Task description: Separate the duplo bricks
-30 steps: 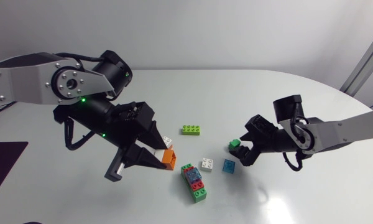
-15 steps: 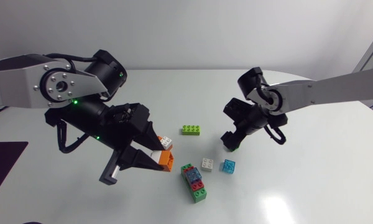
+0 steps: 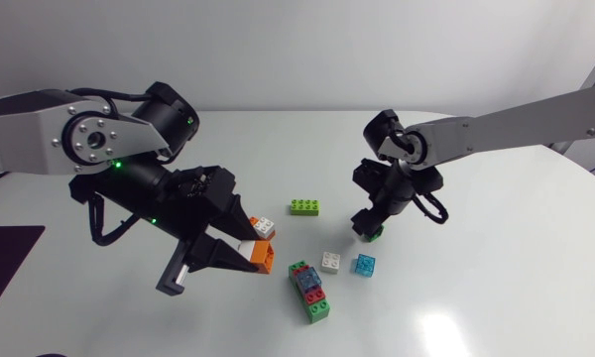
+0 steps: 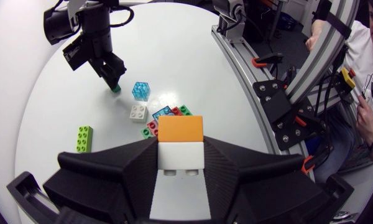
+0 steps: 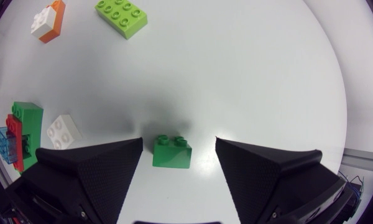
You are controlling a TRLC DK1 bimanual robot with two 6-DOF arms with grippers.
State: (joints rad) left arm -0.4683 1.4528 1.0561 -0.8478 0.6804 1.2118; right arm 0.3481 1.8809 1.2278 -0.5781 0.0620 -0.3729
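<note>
My left gripper (image 3: 240, 250) is shut on a joined pair of bricks, orange (image 3: 266, 255) and white (image 3: 264, 227), held above the table; in the left wrist view the orange brick (image 4: 181, 129) and the white one (image 4: 181, 155) sit between its fingers. My right gripper (image 3: 371, 226) stands open over a small dark green brick (image 3: 374, 235). Seen from the right wrist, that brick (image 5: 172, 151) rests on the table between the fingers (image 5: 93, 165), with a gap on each side. A stack of green, blue and red bricks (image 3: 308, 290) lies near the front.
A lime green long brick (image 3: 304, 206) lies between the two grippers. A small white brick (image 3: 330, 262) and a clear blue brick (image 3: 365, 265) lie beside the stack, just in front of my right gripper. The table edge curves behind my right arm.
My right gripper has turned over the same spot, and it now straddles the dark green brick from above. The left arm has barely shifted and keeps its grip.
</note>
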